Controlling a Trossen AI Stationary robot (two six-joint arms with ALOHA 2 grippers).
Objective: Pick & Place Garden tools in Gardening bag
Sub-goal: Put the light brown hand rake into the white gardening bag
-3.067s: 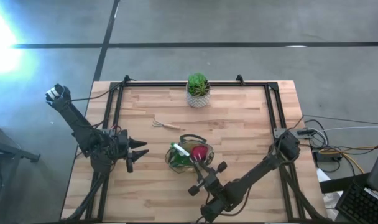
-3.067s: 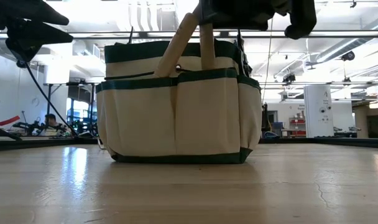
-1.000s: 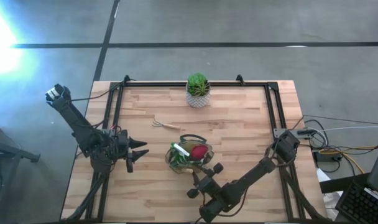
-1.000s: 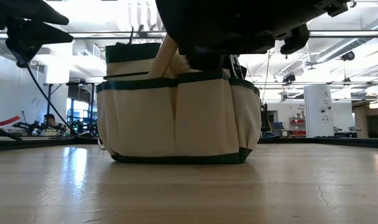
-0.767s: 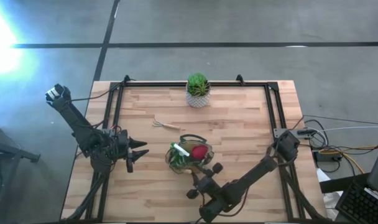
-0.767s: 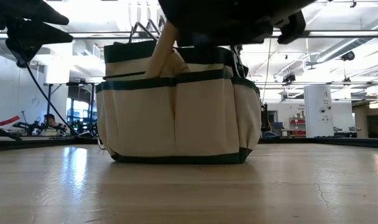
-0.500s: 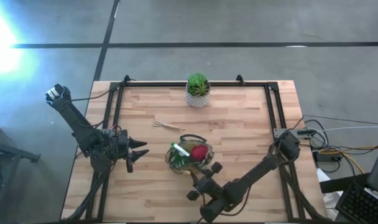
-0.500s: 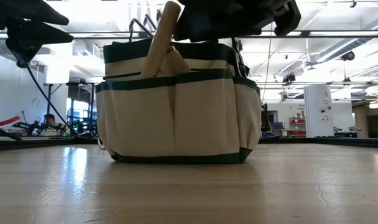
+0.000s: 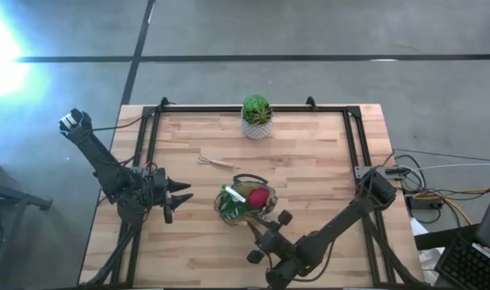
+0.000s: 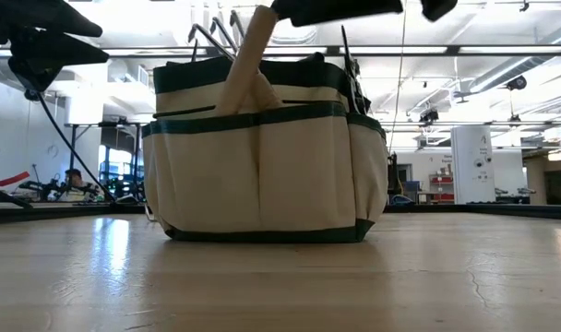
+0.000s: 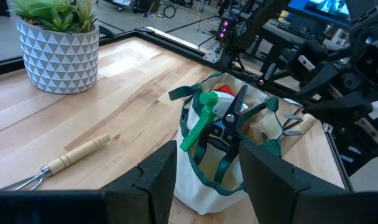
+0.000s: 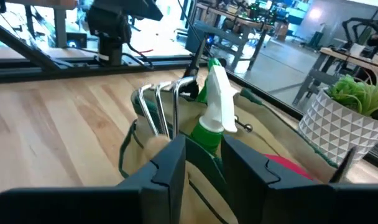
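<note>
The beige gardening bag with green trim (image 9: 247,203) stands on its base mid-table. It holds a green spray bottle (image 12: 217,106), a red item (image 9: 259,196) and dark pruning shears (image 11: 229,121). A wooden handle (image 10: 248,55) sticks up, leaning, from the bag's near side, with metal prongs (image 12: 158,106) beside it. A wooden-handled rake (image 9: 215,162) lies flat on the table beyond the bag. My right gripper (image 9: 263,228) is open and empty, above and just on the near side of the bag. My left gripper (image 9: 184,197) is open and empty, left of the bag.
A green potted plant in a white patterned pot (image 9: 256,116) stands at the table's far edge. A black frame (image 9: 152,137) runs along the left, far and right sides of the table. Bare wood lies on the near side of the bag (image 10: 280,286).
My right gripper has drawn back a little toward the table's near edge. The wooden handle, half hidden under the gripper a second ago, now shows free, leaning out of the bag, with the prongs beside it.
</note>
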